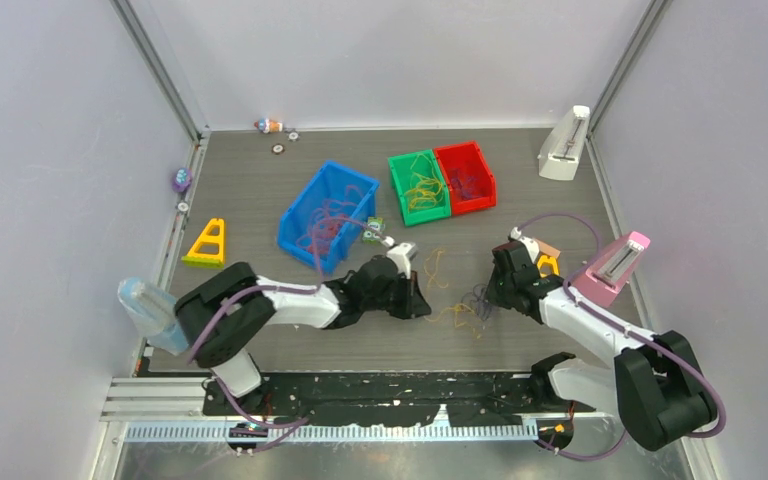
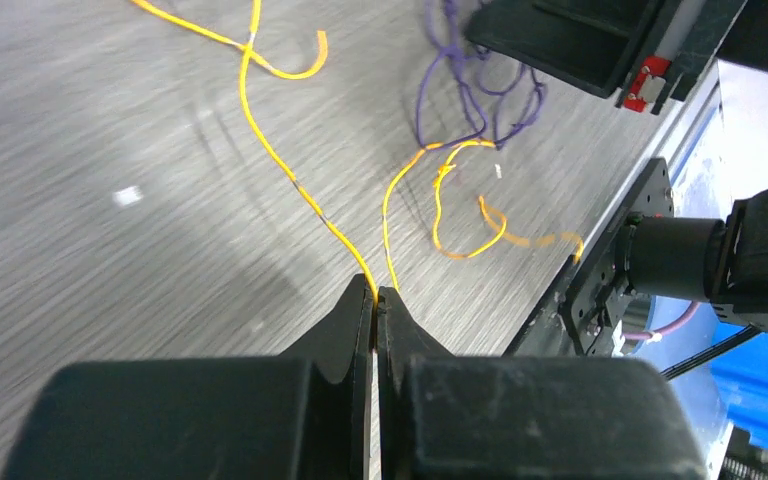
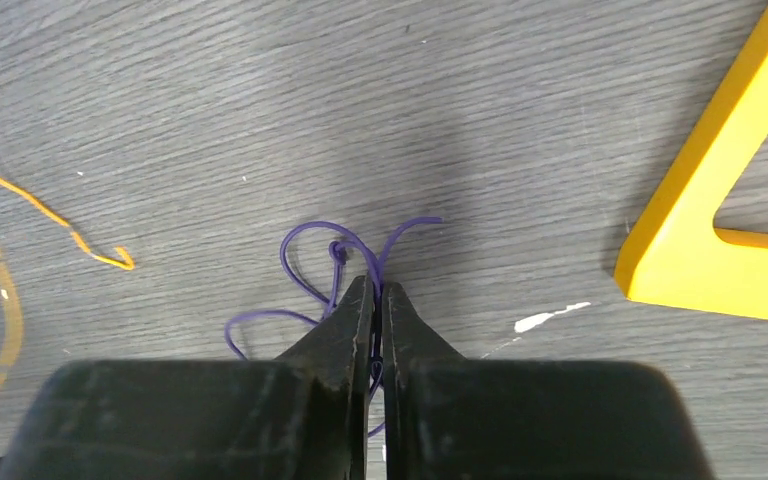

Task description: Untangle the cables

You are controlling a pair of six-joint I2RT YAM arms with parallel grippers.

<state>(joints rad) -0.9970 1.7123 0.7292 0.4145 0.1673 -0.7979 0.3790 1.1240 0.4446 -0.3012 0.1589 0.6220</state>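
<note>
My left gripper (image 2: 376,295) is shut on a yellow cable (image 2: 280,165) whose two strands run from the fingertips across the table. A purple cable (image 2: 480,100) lies beyond it, touching the yellow loops. My right gripper (image 3: 376,285) is shut on the purple cable (image 3: 305,260), whose loops spread just ahead of the fingertips. In the top view the left gripper (image 1: 422,306) and right gripper (image 1: 488,303) face each other low over the yellow cable (image 1: 455,316) and purple cable (image 1: 475,297). The yellow cable's free end lies loose behind them.
A blue bin (image 1: 355,180) holds red cables, a green bin (image 1: 397,165) yellow ones, a red bin (image 1: 488,175) purple ones. A yellow triangle (image 3: 700,230) lies right of my right gripper. Another yellow triangle (image 1: 207,243), a white wedge (image 1: 563,145) and a pink wedge (image 1: 612,268) stand around.
</note>
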